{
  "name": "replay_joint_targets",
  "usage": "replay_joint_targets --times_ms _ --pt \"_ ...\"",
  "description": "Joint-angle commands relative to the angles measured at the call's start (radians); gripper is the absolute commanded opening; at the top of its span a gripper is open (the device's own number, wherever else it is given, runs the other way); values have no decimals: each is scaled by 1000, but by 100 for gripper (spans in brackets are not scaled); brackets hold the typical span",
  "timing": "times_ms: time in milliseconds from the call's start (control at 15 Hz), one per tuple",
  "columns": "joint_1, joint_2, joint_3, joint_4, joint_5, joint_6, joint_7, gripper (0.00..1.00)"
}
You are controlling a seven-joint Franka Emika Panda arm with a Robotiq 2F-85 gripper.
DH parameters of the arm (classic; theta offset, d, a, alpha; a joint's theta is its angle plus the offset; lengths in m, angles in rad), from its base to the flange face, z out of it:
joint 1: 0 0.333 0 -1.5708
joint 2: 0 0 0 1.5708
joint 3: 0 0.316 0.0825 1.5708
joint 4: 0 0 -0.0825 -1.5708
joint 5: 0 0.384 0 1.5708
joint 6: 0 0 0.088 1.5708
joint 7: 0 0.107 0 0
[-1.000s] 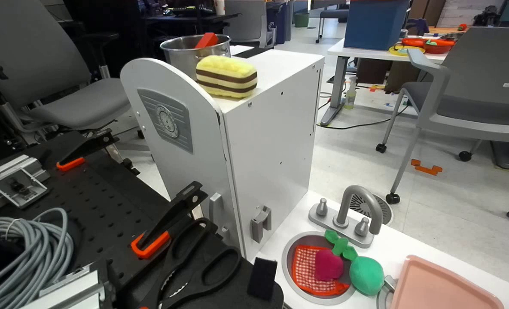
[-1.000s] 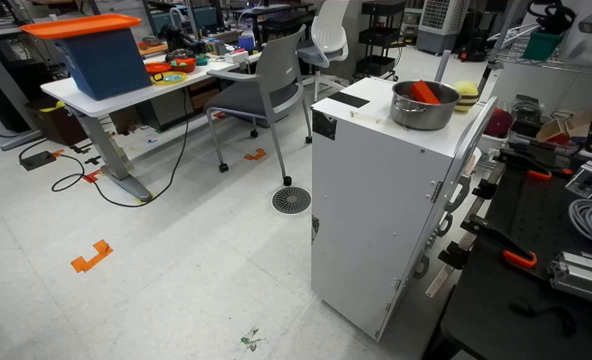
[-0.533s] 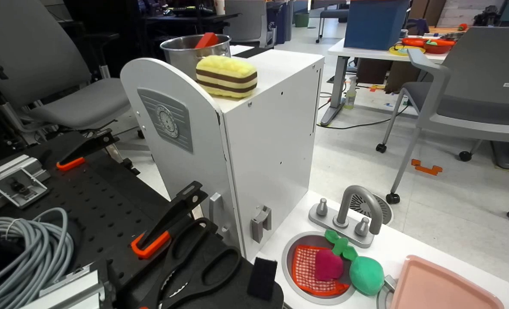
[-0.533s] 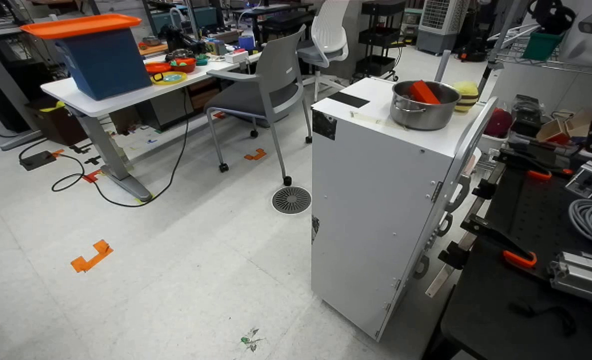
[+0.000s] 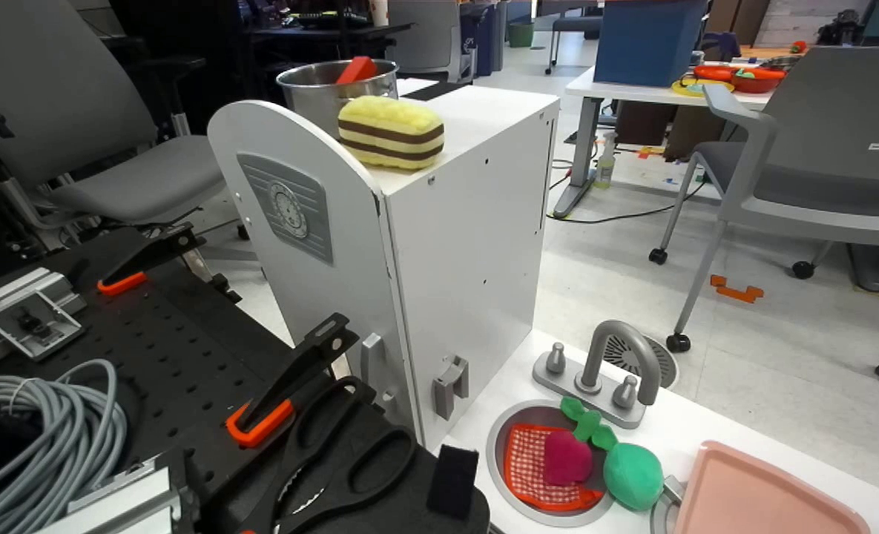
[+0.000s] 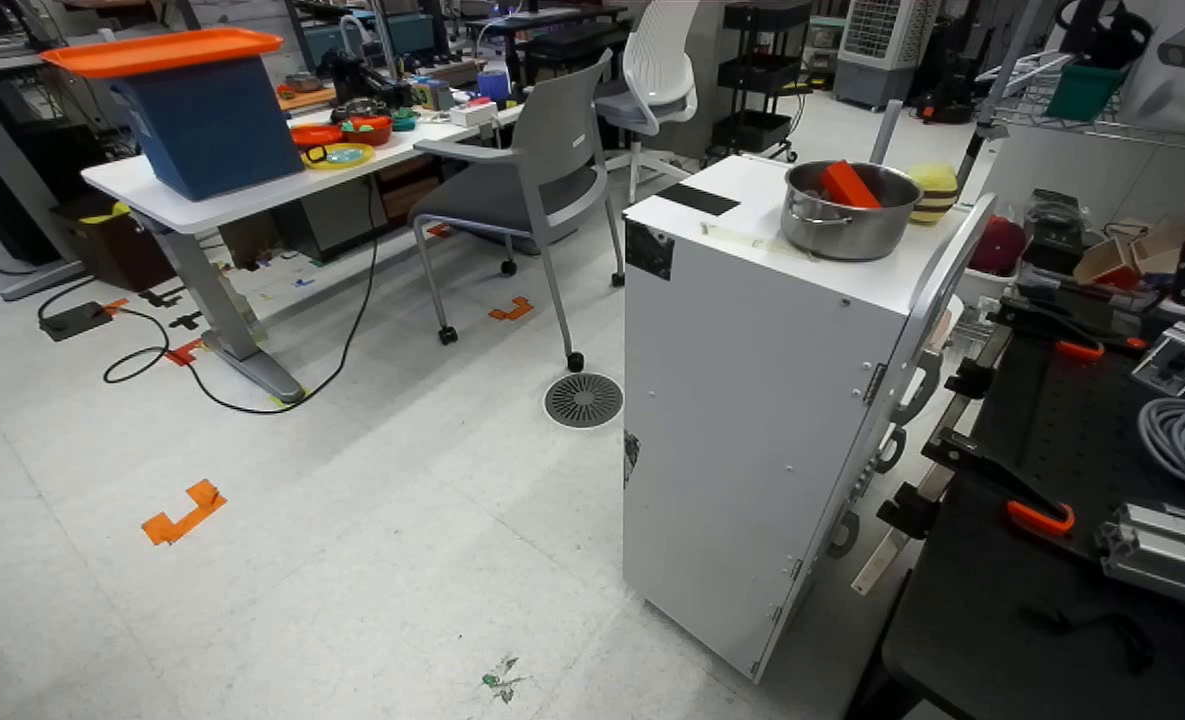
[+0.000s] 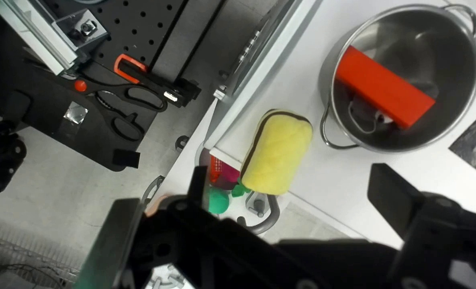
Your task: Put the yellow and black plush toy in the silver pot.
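Note:
The yellow and black plush toy [image 5: 391,133] lies on top of the white cabinet, near its edge. It also shows in the wrist view [image 7: 278,152] and behind the pot in an exterior view [image 6: 934,190]. The silver pot [image 5: 313,100] stands beside it, apart from it, and also shows in an exterior view [image 6: 842,238] and the wrist view [image 7: 426,52]. A red block [image 7: 384,88] and a small white thing lie in the pot. My gripper [image 7: 291,174] is open and empty, with the toy between and beyond its fingers in the picture. It is outside one exterior view and at the top edge of the other.
The cabinet's raised rounded panel [image 5: 298,178] borders the toy's side. Below are a toy sink [image 5: 495,449] with a pink and a green toy, a grey faucet [image 5: 610,348] and a pink tray [image 5: 765,497]. A black table [image 5: 187,334] holds clamps, cable and scissors.

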Motion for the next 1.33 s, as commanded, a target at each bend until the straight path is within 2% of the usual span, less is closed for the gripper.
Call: replay_joint_targets --times_ms 0,333,600,1067,1267 --pt "-9 18 -6 -14 -19 86 125 100" --pt "-11 51 -5 -29 -73 179 284 100" --pt "-8 86 -18 -35 -90 211 375 100" --pt "16 188 -48 -17 78 204 330 100" --pt "25 226 -49 1 103 198 321 100"
